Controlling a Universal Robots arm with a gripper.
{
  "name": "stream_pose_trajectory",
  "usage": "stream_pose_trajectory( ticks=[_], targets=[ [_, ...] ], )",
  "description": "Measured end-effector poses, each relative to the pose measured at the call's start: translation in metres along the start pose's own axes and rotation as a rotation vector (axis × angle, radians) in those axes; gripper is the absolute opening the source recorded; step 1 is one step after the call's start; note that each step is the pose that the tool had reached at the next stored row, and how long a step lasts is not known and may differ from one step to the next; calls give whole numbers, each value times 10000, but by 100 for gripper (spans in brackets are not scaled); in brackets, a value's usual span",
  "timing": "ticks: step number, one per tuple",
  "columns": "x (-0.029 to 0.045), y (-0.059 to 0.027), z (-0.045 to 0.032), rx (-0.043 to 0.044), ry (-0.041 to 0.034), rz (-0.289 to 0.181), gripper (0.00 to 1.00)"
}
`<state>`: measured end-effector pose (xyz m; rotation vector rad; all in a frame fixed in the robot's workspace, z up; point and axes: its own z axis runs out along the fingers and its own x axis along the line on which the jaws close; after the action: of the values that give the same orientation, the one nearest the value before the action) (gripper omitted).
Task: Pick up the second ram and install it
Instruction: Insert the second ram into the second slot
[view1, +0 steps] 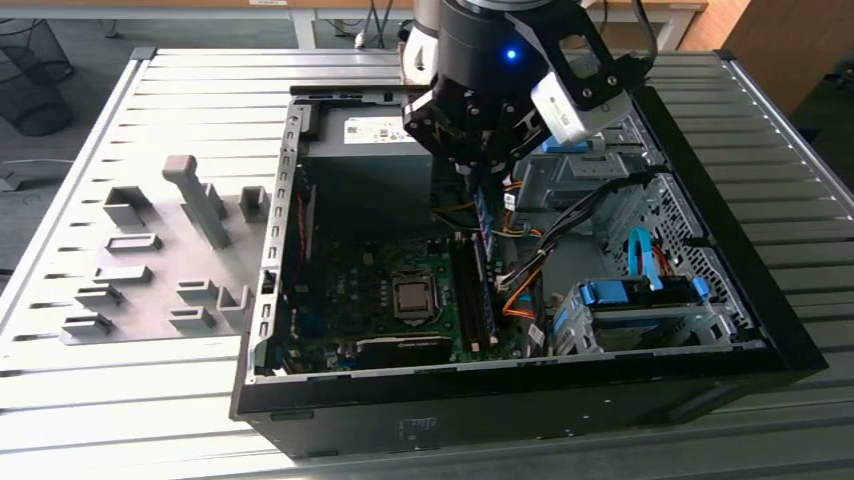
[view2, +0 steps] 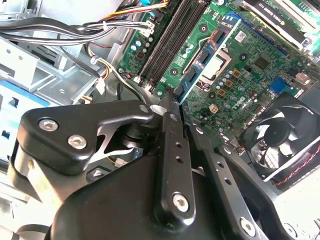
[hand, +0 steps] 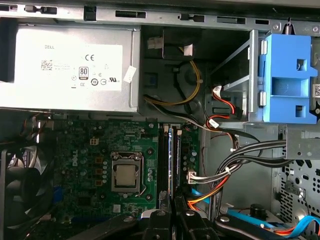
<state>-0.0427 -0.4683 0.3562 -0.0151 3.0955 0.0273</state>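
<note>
- The gripper (view1: 483, 165) is clenched on the second ram (view1: 487, 215), holding it on edge inside the open computer case (view1: 747, 300).
- The stick hangs just above the motherboard's (hand: 100, 150) memory slots (hand: 169, 160), lined up along them.
- It is picked up but, by the look of it, not yet seated.

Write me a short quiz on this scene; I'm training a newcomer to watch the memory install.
1. True or false: the black gripper is shut on the thin blue-green circuit-board stick.
2. The stick lines up with: A) the grey plastic fixture blocks B) the long black memory slots C) the round black fan.
3. What colour is the chunky plastic drive-bay clip?
Key: 1 true; 2 B; 3 blue.
</note>
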Motion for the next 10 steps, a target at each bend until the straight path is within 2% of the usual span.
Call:
stream_pose_trajectory(
  ticks=[4,10],
  targets=[
    [-1,-3,14,-16,7,-343,14],
    [-1,-3,20,-15,7,-346,14]
  ],
)
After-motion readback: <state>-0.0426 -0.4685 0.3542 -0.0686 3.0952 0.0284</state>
